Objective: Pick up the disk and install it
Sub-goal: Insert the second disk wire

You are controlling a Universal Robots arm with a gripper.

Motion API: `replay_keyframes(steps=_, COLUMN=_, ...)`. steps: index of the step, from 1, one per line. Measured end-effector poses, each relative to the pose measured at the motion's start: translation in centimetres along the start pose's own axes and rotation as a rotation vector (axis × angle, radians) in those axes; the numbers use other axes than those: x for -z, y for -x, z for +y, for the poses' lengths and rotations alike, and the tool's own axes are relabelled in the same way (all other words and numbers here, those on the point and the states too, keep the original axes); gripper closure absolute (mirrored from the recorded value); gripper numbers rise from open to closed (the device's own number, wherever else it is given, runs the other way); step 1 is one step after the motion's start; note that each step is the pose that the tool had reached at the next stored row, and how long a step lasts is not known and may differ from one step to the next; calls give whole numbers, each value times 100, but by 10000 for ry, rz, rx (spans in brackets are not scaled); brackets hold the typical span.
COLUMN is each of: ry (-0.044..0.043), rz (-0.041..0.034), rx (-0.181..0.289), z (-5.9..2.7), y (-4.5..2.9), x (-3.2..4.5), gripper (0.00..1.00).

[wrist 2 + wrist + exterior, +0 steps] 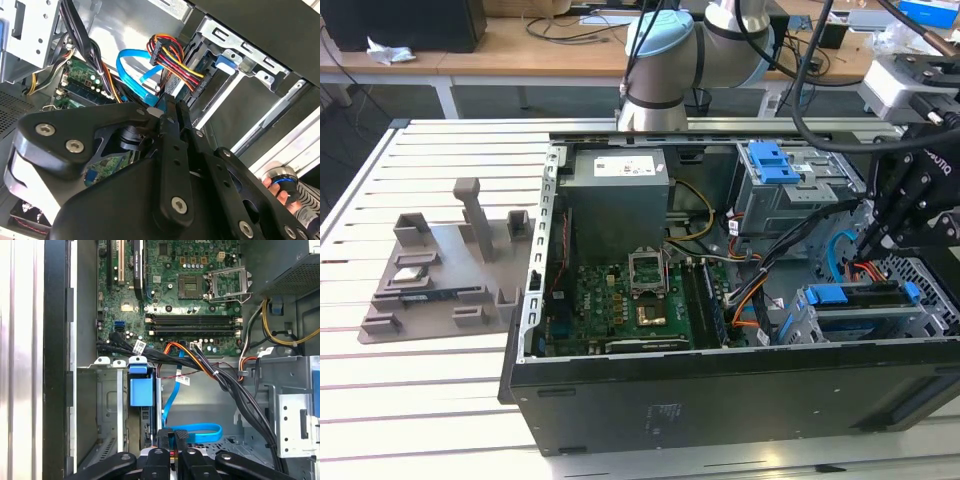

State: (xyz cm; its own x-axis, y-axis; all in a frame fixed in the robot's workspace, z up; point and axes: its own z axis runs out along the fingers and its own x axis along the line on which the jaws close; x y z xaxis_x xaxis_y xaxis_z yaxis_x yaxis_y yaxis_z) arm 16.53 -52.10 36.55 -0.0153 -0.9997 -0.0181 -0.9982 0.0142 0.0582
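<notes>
The disk [865, 305] sits in the lower drive bay at the front of the open computer case, on the exterior view's right, with its blue side rails at both ends. In the first wrist view I see it edge-on in the bay under one blue rail [140, 390]. My gripper [873, 245] hangs just above the disk's near end, between the bay and the cables. The black fingers [181, 440] are pressed together with nothing between them, and they look the same in the second wrist view [167, 107]. Whether the fingertips touch the disk is hidden.
The upper metal drive cage with a blue latch [770, 160] stands behind the gripper. Bundled cables [760, 290] and a blue data cable [195, 430] run close by. The motherboard [620, 310] and power supply [618, 200] lie further in. A grey fixture [450, 270] is on the table. A hand [275, 192] shows outside the case.
</notes>
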Motion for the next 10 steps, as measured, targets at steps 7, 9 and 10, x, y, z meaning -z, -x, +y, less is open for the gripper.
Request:
replay_keyframes(steps=7, ry=0, rz=-2, rx=0, z=-2, y=-1, x=-60, gripper=84)
replay_keyframes(steps=9, ry=0, rz=-2, rx=0, z=-6, y=-4, x=-127, gripper=84)
replay_keyframes(steps=10, ry=0, rz=-2, rx=0, z=-6, y=-8, x=-138, gripper=84)
